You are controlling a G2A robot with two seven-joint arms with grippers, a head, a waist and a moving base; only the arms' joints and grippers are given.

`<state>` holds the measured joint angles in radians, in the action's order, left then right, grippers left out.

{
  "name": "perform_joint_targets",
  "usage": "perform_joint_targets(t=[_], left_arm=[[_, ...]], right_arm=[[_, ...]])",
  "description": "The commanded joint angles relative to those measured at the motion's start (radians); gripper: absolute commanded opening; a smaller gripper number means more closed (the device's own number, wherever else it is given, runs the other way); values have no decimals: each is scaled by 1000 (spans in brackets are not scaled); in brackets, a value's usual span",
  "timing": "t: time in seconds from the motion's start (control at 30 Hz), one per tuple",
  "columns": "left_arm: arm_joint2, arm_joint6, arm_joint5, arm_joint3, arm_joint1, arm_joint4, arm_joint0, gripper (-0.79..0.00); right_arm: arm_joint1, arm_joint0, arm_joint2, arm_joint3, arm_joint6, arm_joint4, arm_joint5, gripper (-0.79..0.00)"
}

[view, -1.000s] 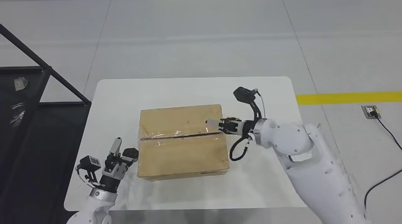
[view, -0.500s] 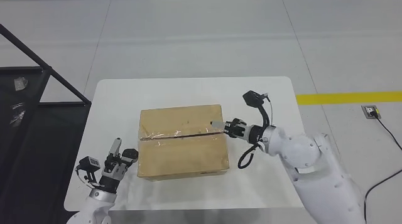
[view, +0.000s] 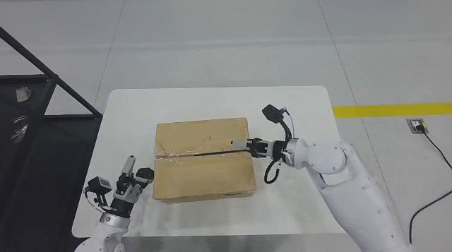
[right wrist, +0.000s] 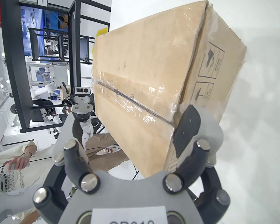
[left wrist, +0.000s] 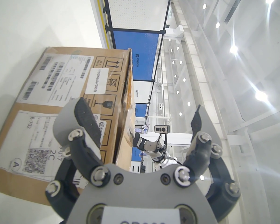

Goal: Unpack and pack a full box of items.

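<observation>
**One taped box, two empty grippers**

One brown cardboard box (view: pixel 203 159) sits closed on the white table (view: pixel 304 104), at the centre of the top view. One clear-taped seam (view: pixel 201 152) runs across its lid from left to right. My right gripper (view: pixel 245 142) is at the box's right edge, at the end of that seam, with its two fingers spread wide and holding nothing. My left gripper (view: pixel 136 172) is at the lower left of the frame, just beside the box's left side. Its two fingers are also spread wide and empty.
</observation>
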<state>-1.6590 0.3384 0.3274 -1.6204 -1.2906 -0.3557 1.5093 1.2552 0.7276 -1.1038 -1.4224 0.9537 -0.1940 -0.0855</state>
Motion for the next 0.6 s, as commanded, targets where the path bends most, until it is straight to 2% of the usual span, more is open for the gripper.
perform_joint_targets(t=[0.0, 0.37, 0.57], left_arm=[[1, -1, 0, 0, 0, 0, 0, 0], [2, -4, 1, 1, 2, 1, 1, 0], [4, -5, 5, 0, 2, 4, 3, 0]], right_arm=[[2, -9, 9, 19, -1, 8, 6, 0], [7, -29, 13, 83, -33, 54, 15, 0], [8, -18, -11, 100, -55, 132, 24, 0]])
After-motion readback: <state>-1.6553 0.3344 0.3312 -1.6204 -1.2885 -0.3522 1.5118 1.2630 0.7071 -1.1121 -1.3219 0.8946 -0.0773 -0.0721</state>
